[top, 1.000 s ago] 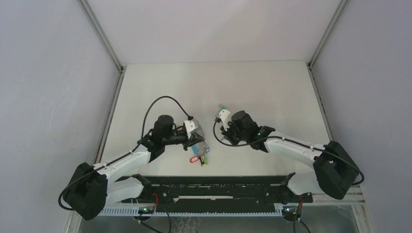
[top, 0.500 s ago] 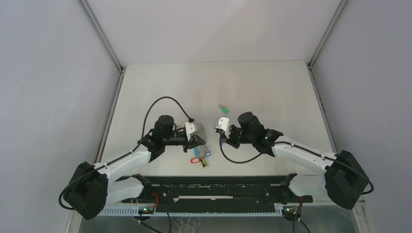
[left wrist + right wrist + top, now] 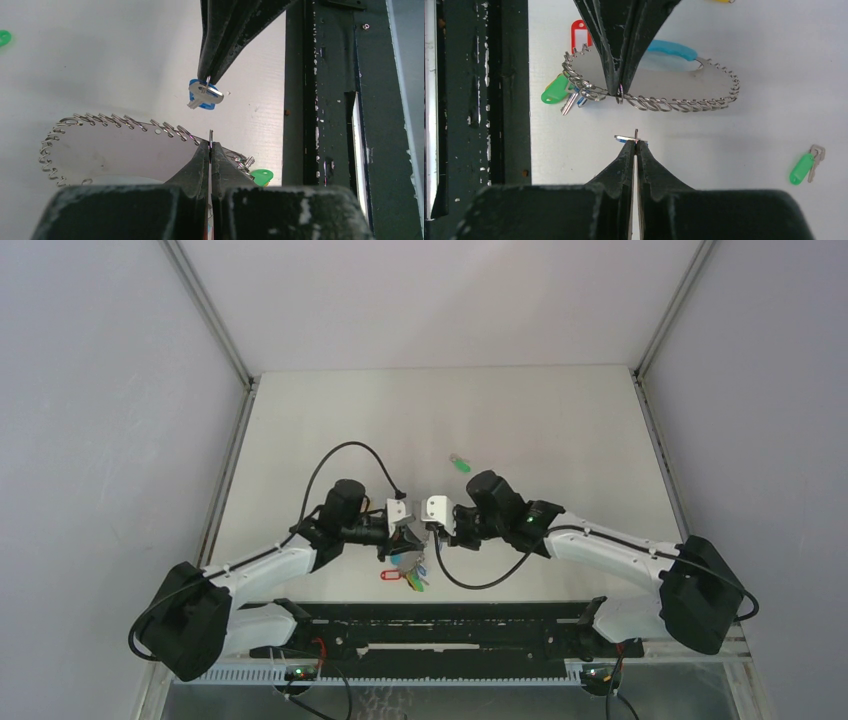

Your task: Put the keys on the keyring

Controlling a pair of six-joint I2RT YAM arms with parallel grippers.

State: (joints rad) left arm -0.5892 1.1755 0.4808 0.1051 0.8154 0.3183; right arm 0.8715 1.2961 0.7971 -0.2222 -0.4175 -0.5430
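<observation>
The left gripper [image 3: 210,146], jaws pressed together, pinches the wire of the keyring [image 3: 674,105] at its tips. Just opposite, the right gripper [image 3: 636,144], likewise closed, grips the blue key [image 3: 205,95] by its small loop. A green key [image 3: 802,167] lies well apart from both.
</observation>
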